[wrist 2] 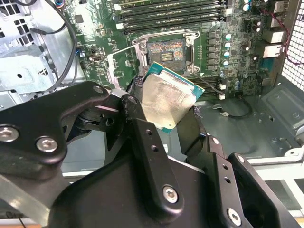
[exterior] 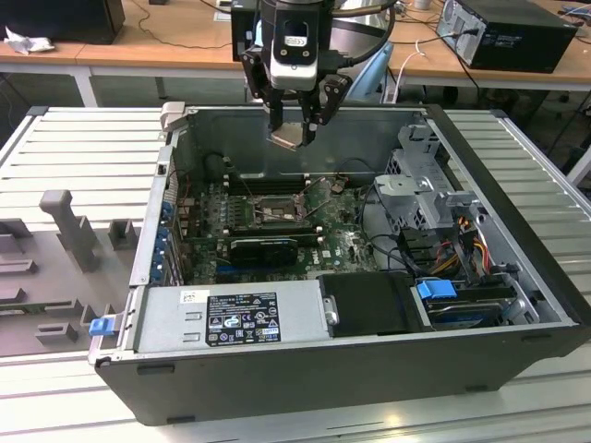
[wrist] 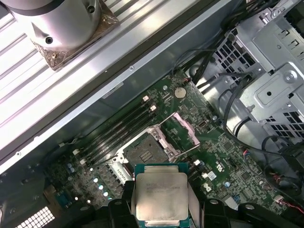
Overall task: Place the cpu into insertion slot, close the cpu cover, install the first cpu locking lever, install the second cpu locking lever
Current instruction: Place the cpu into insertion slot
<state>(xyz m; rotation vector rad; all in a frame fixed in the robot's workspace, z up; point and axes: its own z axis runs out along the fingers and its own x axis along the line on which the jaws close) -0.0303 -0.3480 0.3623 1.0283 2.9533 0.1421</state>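
We've got one cpu (wrist: 159, 194), a flat square chip with a dull silvery top and green edge, pinched between the two black fingers (wrist 2: 142, 137) of the gripper (exterior: 294, 135) above the open case (exterior: 305, 369). Under it there's one insertion slot (wrist: 142, 154), dark centre bare, its thin metal cpu cover (wrist: 184, 128) flipped open.

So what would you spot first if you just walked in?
The black gripper hangs over the open computer case, pinching the shiny square cpu in mid-air. Down on the green board, the insertion slot sits bare, with its cpu cover flipped open beside it.
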